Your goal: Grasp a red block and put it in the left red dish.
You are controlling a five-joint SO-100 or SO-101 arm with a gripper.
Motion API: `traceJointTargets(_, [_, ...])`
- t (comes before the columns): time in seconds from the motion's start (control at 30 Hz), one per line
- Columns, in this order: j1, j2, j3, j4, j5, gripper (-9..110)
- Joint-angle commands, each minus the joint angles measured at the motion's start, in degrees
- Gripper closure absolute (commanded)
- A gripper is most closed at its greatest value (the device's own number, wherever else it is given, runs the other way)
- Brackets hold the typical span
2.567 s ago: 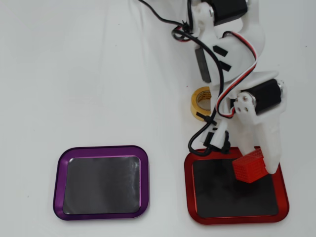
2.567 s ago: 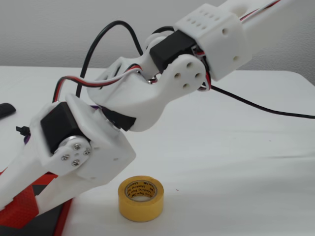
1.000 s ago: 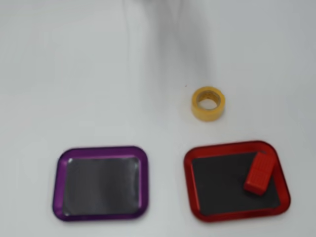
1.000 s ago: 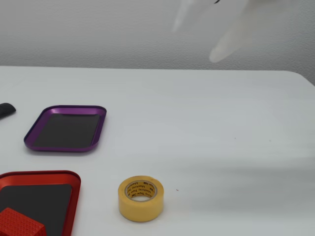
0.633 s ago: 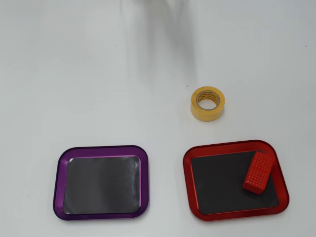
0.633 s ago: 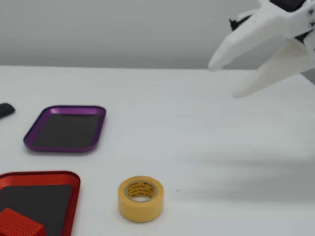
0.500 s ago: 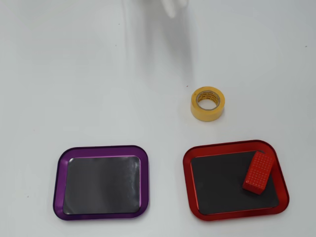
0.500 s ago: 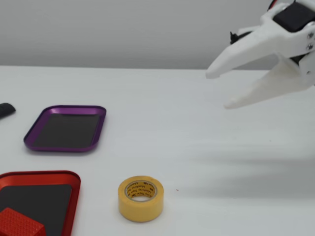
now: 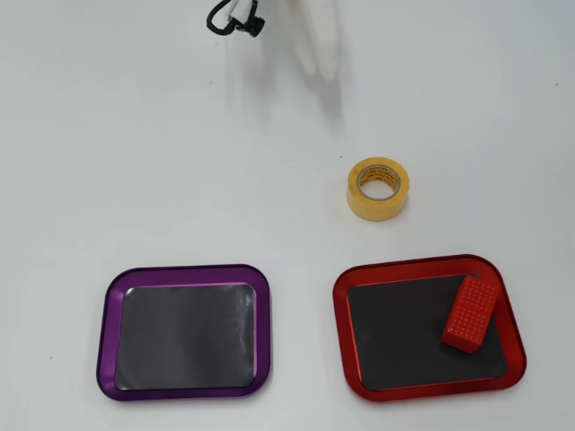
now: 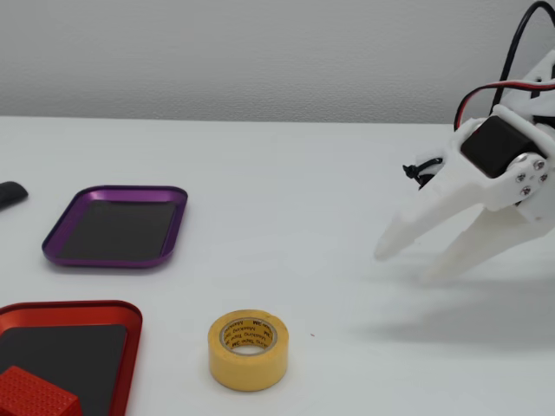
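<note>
The red block (image 9: 470, 313) already lies inside the red dish (image 9: 341, 305), tilted along the dish's right side in the overhead view, one end close against the rim — so the placing step looks done, and what is in hand reads as the retreat from it. The jaws (image 10: 406, 262) hang empty and apart above the bare tabletop (image 10: 286, 173); in the fixed view both white fingers (image 10: 434, 215) slope down and to the left with a clear gap between them, and nothing sits in that gap.

From the jaws, the block and its dish are well apart, down and to the left in the fixed view, at that picture's lower left corner. If anything is left to do, my guess is only that the arm goes to rest; a fresh grasp would call for a long reach across to the dish.

The yellow tape roll (image 10: 248, 349) stands on its flat side between the jaws and the red dish, nearer the dish — the one thing a low, direct sweep toward the block might clip. The purple dish (image 10: 117, 226) lies empty, farther from the jaws and off that line. A small dark object (image 10: 10, 193) at the left edge of the fixed view is too cropped to name.
</note>
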Motion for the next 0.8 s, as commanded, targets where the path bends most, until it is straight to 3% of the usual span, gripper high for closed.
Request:
traceJointTargets(0.0, [-0.4,5.4,1.0,0.7,9.1,83])
traceJointTargets(0.13, [-0.4,5.4,1.2,1.1,17.4,83])
traceJointTargets(0.37, [-0.4,5.4,1.0,4.9,17.5,85])
traceJointTargets(0.5, [0.4,5.4,1.0,6.8,17.6,103])
traceJointTargets(0.77, [0.4,5.4,1.0,6.9,18.0,102])
